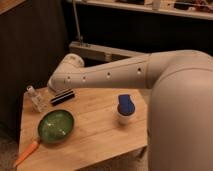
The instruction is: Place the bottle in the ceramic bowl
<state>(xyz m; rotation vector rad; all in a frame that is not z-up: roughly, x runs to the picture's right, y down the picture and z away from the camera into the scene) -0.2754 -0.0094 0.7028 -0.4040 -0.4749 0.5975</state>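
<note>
Just left of centre, the smooth white arm [110,75], dotted with small holes, tapers to its gripper [52,88] over the flat black bar [62,97]; whether it is spread or closed cannot be told. At the left edge of the pale wooden table [100,132], the small clear plastic bottle [35,99] stands upright beside the bar. Below it sits the round, glossy green ceramic bowl [56,125], with an orange carrot-shaped piece [26,152] at its lower left. A white cup [125,117] at right holds a blue object [126,104].
</note>
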